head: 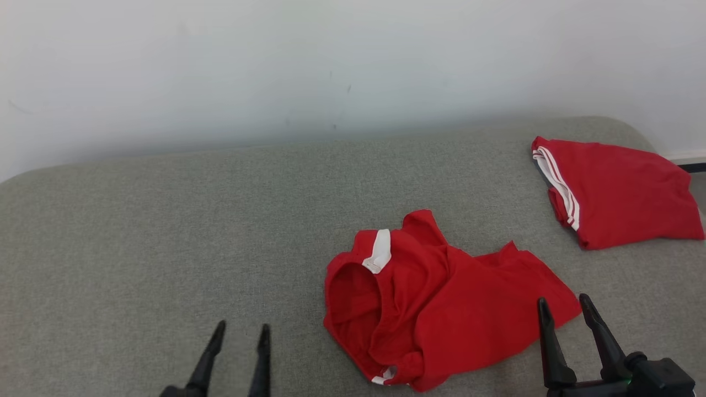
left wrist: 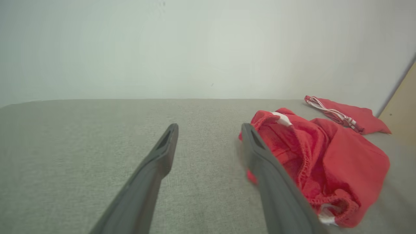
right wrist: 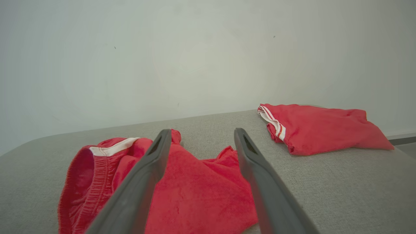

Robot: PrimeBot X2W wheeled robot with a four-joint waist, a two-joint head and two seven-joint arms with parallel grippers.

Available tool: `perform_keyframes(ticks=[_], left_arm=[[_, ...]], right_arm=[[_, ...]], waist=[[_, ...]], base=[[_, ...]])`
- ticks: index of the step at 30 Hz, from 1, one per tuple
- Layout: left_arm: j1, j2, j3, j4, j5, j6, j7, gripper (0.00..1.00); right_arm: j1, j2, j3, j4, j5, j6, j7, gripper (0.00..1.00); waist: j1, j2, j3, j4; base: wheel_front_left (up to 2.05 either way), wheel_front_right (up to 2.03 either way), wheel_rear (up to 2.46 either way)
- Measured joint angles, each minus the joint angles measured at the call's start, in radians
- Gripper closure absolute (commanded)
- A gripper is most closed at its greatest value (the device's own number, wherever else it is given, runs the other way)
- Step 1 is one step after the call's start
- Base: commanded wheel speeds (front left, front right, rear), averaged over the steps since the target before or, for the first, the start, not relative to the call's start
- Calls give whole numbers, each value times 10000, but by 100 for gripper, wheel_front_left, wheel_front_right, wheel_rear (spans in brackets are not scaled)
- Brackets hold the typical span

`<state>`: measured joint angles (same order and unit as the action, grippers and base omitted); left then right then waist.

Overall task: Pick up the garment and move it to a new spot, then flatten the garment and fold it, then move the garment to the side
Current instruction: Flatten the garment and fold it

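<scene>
Shows a grey upholstered surface [head: 165, 220] against a pale wall [head: 276, 66]. Carries a crumpled red garment [head: 441, 298] right of centre, toward the front edge, with its elastic waistband gaping to the left and a white tag [head: 379, 251] on top. Carries a second red garment [head: 618, 193], folded and white-striped, at the far right corner, well apart from the first. Shows left gripper [head: 242, 328] at the front edge, fingers spread and empty, left of the crumpled garment. Shows right gripper [head: 563, 300] released too, fingers parted by the garment's right hem, grasping nothing.
</scene>
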<state>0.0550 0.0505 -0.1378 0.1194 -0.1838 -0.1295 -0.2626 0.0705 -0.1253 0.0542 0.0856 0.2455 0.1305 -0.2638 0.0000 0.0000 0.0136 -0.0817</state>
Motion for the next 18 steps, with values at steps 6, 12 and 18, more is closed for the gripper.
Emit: perform_keyframes(ticks=[6, 12, 18], left_arm=[[-1682, 236, -1739, 1106, -456, -21, 0, 0], [-2655, 445, -2571, 2311, -754, -21, 0, 0], [-3320, 556, -3219, 3643, -1122, -21, 0, 0]], right_arm=[[-484, 12, 301, 163, 23, 0, 0, 0], [-738, 98, 303, 249, 84, 0, 0, 0], [-927, 171, 272, 307, 113, 0, 2, 0]], waist=[[1, 0, 260, -391], [2, 1, 561, -859], [2, 1, 936, -1446]], base=[[0, 0, 0], [0, 0, 0], [0, 0, 0]])
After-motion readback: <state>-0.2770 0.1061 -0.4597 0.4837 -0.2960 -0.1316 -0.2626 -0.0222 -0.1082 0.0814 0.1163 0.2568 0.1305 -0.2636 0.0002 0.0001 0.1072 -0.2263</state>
